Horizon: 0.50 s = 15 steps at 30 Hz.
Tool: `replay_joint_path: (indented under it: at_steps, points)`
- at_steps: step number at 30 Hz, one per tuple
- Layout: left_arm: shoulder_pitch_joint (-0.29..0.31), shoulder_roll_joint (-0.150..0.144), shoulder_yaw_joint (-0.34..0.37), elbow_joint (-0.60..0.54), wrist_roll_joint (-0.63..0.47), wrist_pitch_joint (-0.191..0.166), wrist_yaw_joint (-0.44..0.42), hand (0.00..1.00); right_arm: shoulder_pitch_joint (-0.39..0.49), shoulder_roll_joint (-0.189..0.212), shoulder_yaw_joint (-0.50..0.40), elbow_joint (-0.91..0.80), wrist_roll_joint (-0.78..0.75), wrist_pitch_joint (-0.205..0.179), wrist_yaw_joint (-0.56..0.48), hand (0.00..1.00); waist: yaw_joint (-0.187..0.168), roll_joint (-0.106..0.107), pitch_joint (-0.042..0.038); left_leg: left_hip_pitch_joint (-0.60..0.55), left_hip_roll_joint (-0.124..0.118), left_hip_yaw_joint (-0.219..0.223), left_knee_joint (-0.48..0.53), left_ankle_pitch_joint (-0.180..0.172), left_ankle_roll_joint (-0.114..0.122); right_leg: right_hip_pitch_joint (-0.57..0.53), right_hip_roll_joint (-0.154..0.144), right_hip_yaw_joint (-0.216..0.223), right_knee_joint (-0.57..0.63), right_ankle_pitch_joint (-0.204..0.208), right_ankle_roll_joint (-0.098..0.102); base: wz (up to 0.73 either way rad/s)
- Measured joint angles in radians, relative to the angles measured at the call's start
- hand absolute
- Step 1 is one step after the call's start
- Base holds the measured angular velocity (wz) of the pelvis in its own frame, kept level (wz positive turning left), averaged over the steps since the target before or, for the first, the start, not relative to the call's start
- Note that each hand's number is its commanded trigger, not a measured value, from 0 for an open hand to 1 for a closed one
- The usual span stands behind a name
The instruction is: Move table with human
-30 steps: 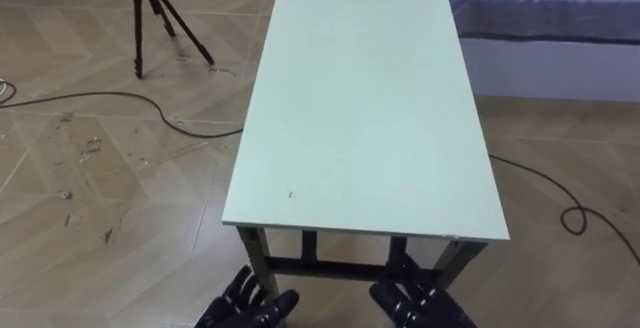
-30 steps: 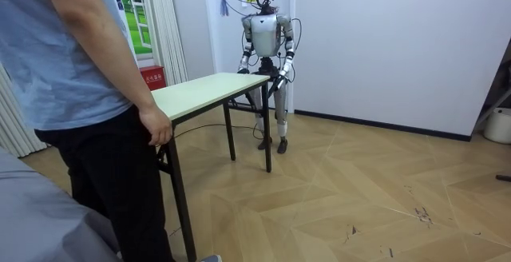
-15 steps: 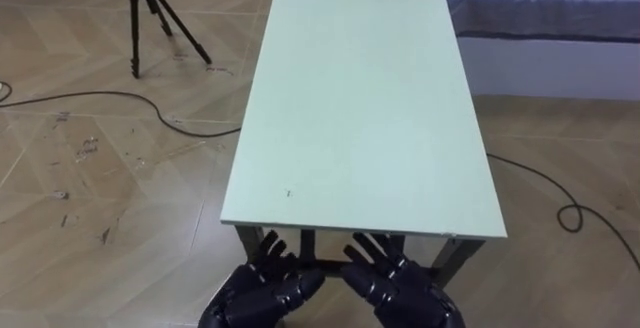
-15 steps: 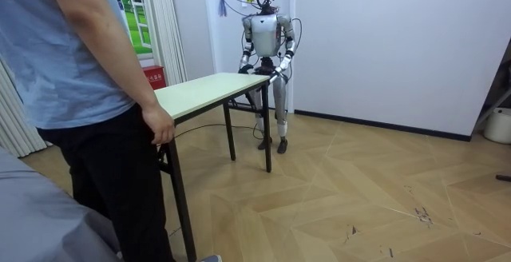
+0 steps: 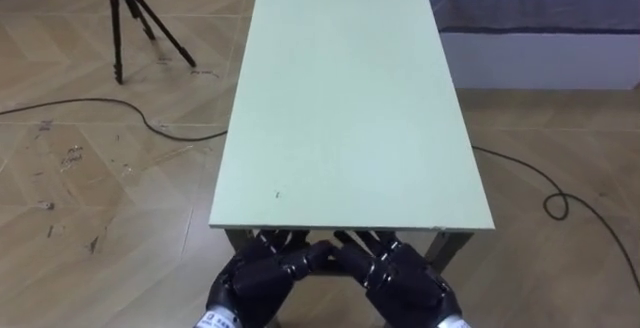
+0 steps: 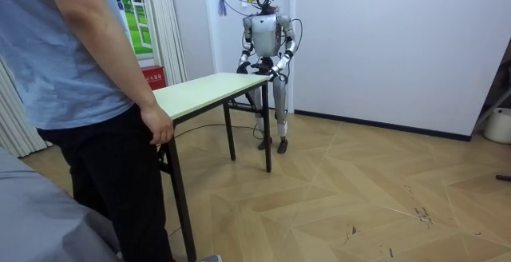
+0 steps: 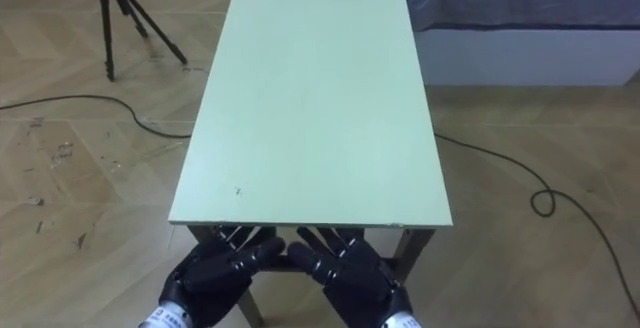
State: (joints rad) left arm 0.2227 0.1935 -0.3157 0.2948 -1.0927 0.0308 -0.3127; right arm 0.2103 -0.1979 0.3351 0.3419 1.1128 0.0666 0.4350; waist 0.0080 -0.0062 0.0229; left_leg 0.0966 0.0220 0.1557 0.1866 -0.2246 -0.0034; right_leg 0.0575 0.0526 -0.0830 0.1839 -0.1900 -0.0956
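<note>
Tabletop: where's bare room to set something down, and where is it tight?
The table top is bare end to end. Floor to its left is open up to the tripod, though a cable crosses it. Crowded: under the near edge, left hand and right hand side by side between the legs; the bed hems the far right.

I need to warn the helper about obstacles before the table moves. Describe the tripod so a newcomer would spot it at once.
Find the long pale green table stretching away from the robot. On the wooden floor to its left, near its far end, stands a black tripod. Its thin splayed legs set it apart from the broad low bed on the table's right.
</note>
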Motion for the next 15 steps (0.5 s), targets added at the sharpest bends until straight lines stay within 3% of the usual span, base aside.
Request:
replay_joint_path:
  at_steps: [3, 7, 9, 15]
  points:
    - [-0.003, 0.0, 0.001, 0.0, -0.07, 0.011, 0.005, 0.0, -0.003, 0.003, 0.0, 0.0, 0.045, 0.001, -0.01, 0.0, 0.0, 0.006, 0.0052, 0.002, 0.0, 0.0, 0.0, 0.0, 0.0, 0.001, 0.0, 0.002, 0.001, 0.0, 0.0, -0.01]
    - [-0.028, -0.001, 0.026, 0.042, -0.128, 0.036, 0.005, 0.0, -0.003, 0.004, -0.005, 0.002, 0.087, 0.019, -0.02, 0.0, 0.013, 0.012, 0.006, 0.013, 0.0, 0.003, 0.0, 0.0, 0.0, 0.011, 0.002, 0.004, 0.001, 0.0, 0.0, -0.02]
    - [-0.038, 0.001, 0.047, 0.059, -0.162, 0.058, 0.017, 0.0, -0.003, 0.001, -0.005, 0.005, 0.113, 0.025, -0.03, 0.0, 0.024, 0.02, 0.0017, 0.022, 0.001, 0.003, 0.0, 0.0, 0.0, 0.019, 0.002, 0.004, 0.0, 0.0, 0.0, -0.06]
    - [-0.042, -0.004, 0.062, 0.067, -0.216, 0.099, 0.027, 0.0, -0.004, 0.001, -0.011, 0.004, 0.159, 0.05, -0.05, 0.0, 0.026, 0.028, 0.0005, 0.038, 0.001, 0.004, -0.002, 0.0, 0.0, 0.033, 0.002, 0.002, 0.001, 0.0, 0.0, 0.0]
